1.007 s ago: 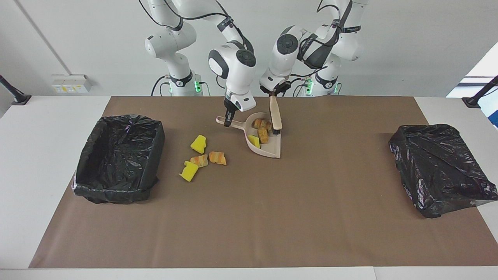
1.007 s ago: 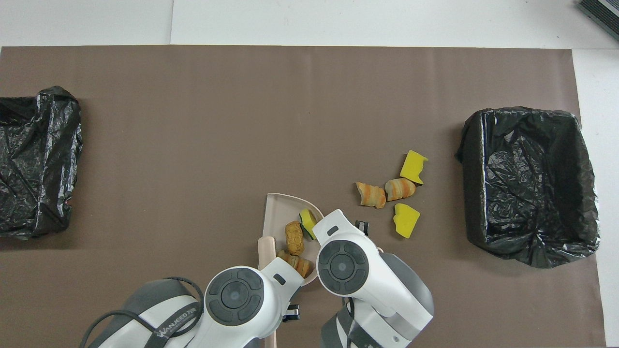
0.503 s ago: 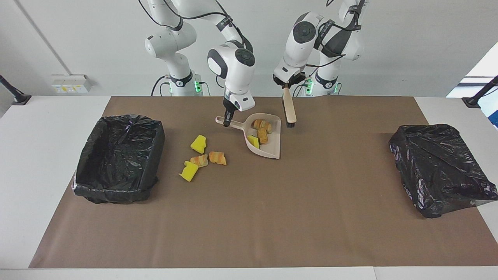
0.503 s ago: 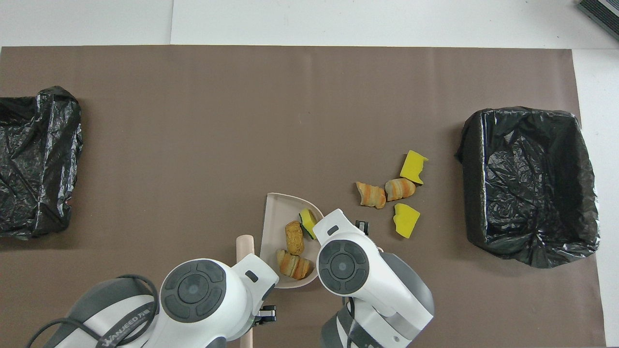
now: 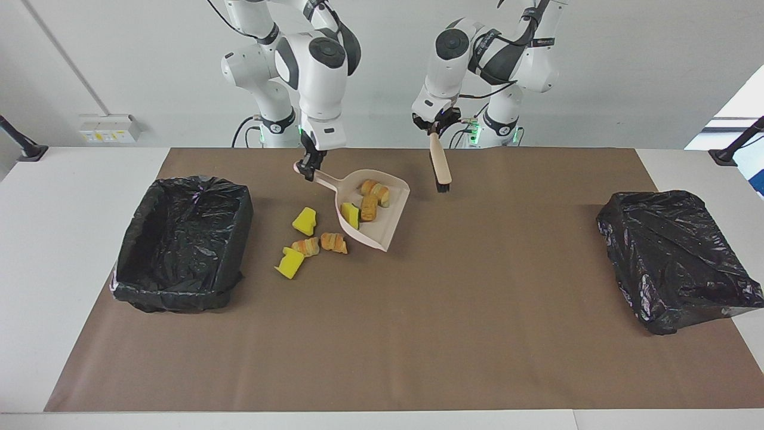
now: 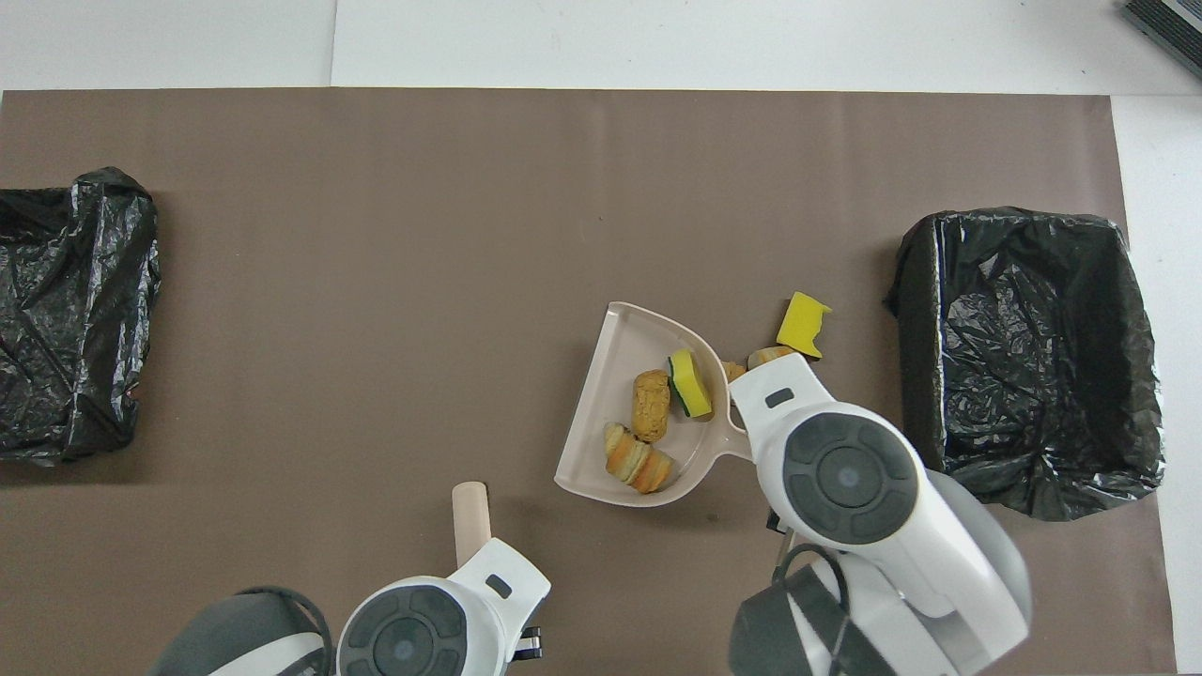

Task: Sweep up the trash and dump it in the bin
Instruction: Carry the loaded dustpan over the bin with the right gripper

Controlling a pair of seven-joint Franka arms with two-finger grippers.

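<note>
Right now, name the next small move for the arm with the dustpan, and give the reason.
Probably carry the dustpan on toward the open bin and tip it there. The right tool holds its handle, the pan is lifted with three bits aboard, and the brush in the left tool hangs clear.

Brightness: we are seeing a bright, evenly lit room in both views.
Light source: soft light is falling from above; daylight is showing at a window edge (image 5: 740,107) by the left arm's end.
Shadows: faint, short shadows are lying under the dustpan (image 5: 382,230) and beside the black bin bags (image 5: 179,245).
Glare: small highlights are glinting on the crinkled plastic (image 6: 1024,347).
Focus: we are finding both views sharp, without motion blur.
</note>
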